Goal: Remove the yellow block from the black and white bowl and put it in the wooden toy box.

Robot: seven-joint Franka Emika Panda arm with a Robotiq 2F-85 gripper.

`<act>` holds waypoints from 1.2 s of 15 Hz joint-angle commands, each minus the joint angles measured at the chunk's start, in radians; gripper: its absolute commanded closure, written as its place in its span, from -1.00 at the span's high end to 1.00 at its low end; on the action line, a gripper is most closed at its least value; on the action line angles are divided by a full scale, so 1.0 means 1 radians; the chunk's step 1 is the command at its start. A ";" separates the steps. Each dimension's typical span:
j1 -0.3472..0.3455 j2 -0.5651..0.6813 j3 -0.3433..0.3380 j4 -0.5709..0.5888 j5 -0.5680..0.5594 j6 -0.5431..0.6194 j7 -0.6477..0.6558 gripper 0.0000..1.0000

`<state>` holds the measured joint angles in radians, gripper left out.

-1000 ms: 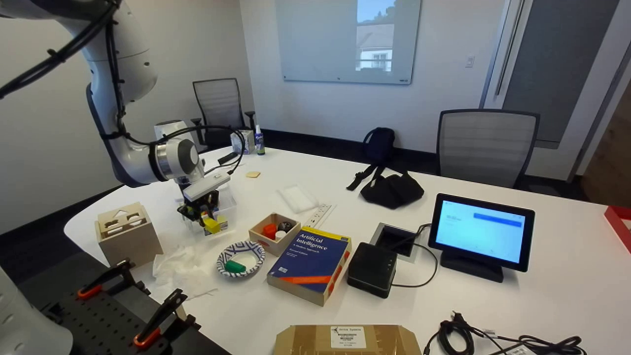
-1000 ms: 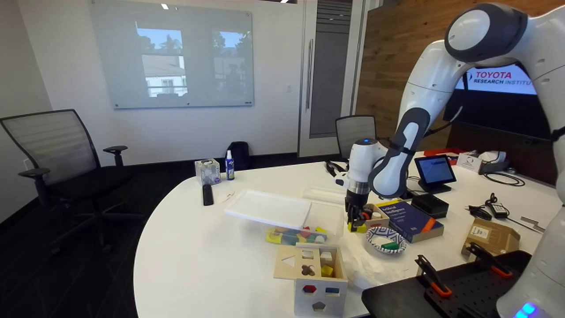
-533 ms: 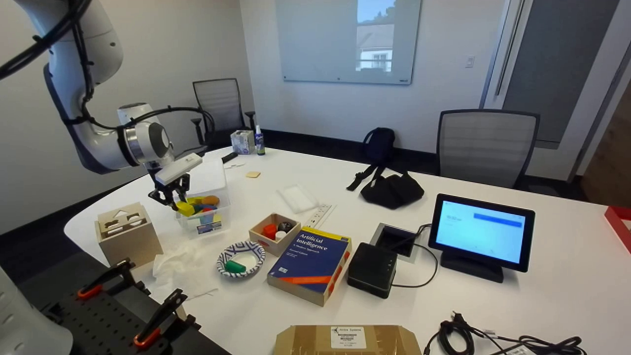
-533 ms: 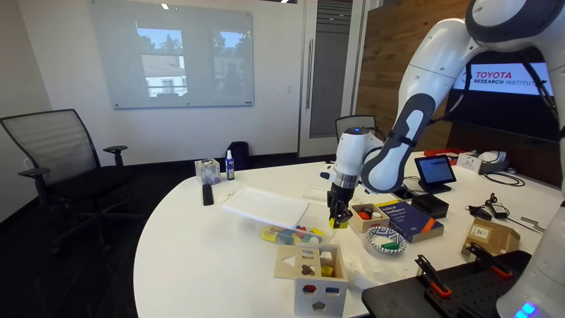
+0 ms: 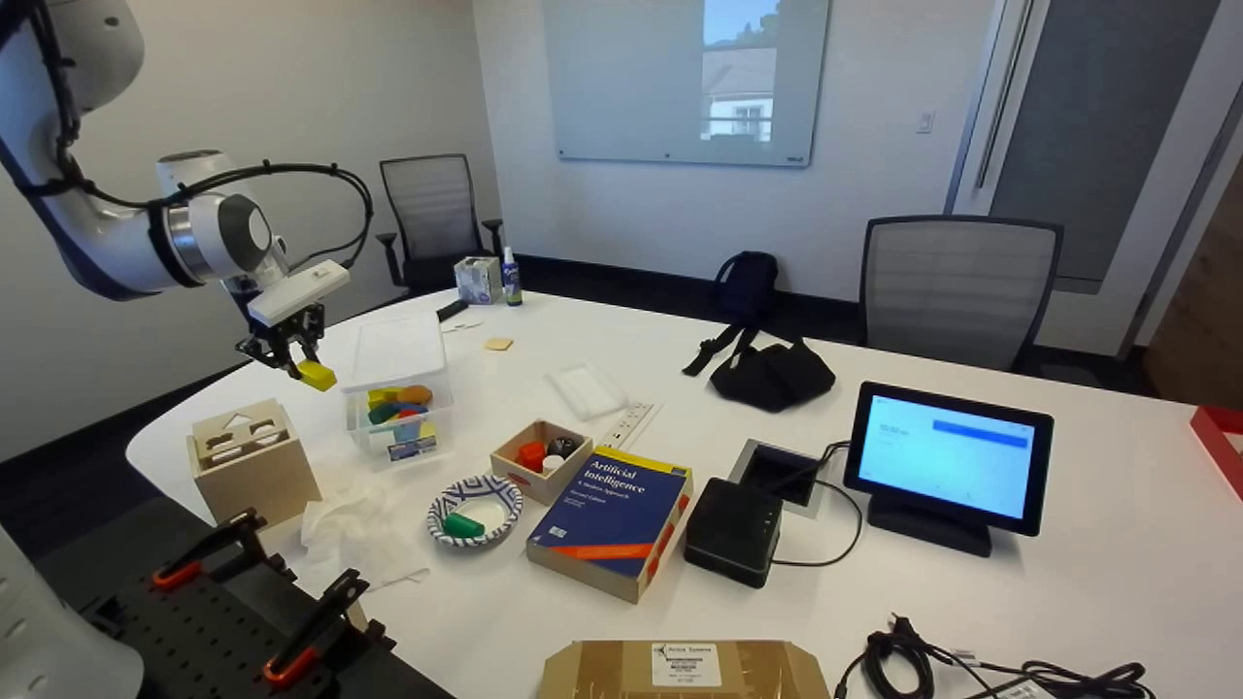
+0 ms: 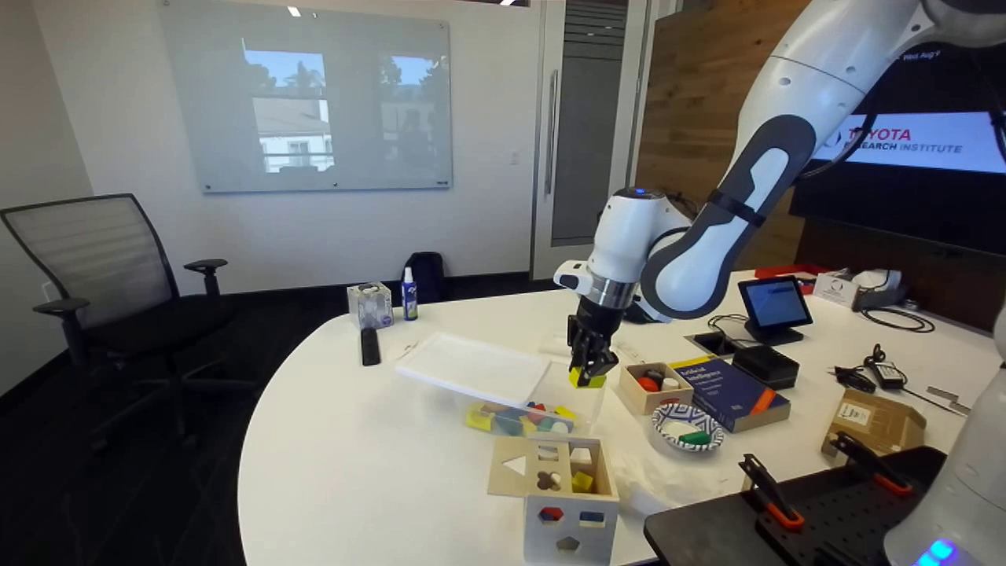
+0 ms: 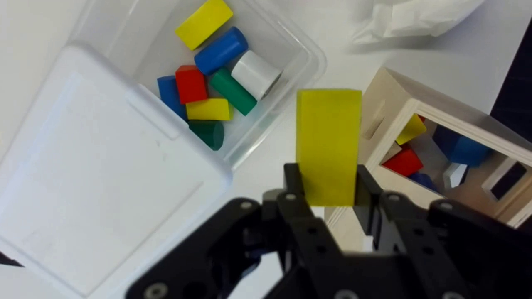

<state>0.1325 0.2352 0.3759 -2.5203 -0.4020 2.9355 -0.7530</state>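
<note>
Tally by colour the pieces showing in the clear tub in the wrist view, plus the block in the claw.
Yellow: 3 (two yellow pieces in the tub, the yellow block in the claw)
Blue pieces: 2
Green pieces: 2
Red piece: 1
White piece: 1
Total: 9 showing; the white lid hides part of the tub.

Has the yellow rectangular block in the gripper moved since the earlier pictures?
Yes: in an exterior view, the yellow rectangular block has moved toward the picture's upper left, from overlapping the clear plastic tub to just left of it.
</note>
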 commanded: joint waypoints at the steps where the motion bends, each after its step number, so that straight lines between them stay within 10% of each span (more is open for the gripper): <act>1: -0.188 0.071 0.185 -0.027 0.135 0.074 -0.274 -0.83; 11: -0.712 0.265 0.680 0.009 0.225 -0.027 -0.769 -0.83; 15: -0.716 0.264 0.678 0.009 0.229 -0.036 -0.773 -0.83; 16: -0.718 0.266 0.678 0.014 0.231 -0.041 -0.774 -0.33; 18: -0.713 0.267 0.670 0.013 0.232 -0.041 -0.775 -0.33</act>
<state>-0.5978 0.5099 1.0573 -2.5097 -0.2008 2.8912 -1.5068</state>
